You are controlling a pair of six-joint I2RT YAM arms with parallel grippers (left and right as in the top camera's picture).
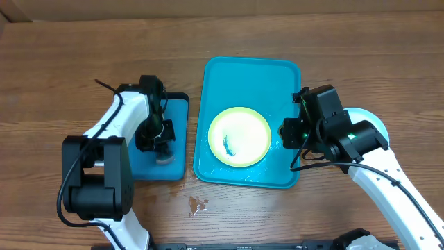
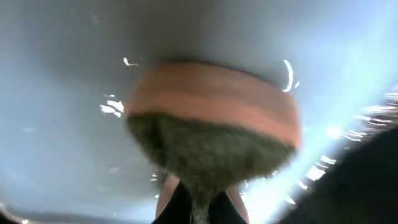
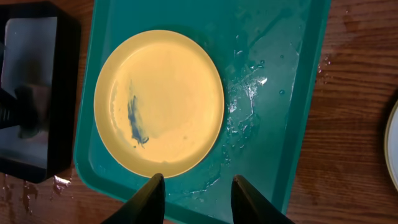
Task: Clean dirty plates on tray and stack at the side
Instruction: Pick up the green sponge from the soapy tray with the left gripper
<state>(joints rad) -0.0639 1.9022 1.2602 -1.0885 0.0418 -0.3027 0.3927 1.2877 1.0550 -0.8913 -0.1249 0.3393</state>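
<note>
One yellow-green rimmed plate (image 1: 239, 136) lies flat in the turquoise tray (image 1: 277, 80), a dark blue smear (image 1: 227, 144) left of its centre. In the right wrist view the same plate (image 3: 159, 102) sits on the wet tray (image 3: 273, 74). My right gripper (image 3: 196, 186) hovers open above the tray's right side, just short of the plate's rim, with nothing between its fingers. Overhead, that right gripper (image 1: 284, 133) is at the tray's right side. My left gripper (image 2: 199, 205) is shut on an orange and green sponge (image 2: 211, 124), low over the small blue tray (image 1: 177, 111).
The small dark-rimmed blue tray (image 3: 31, 93) stands left of the turquoise one and holds water. A light blue plate (image 1: 368, 119) lies on the table under my right arm, its edge (image 3: 393, 143) showing at the far right. A small puddle (image 1: 198, 205) wets the wood in front.
</note>
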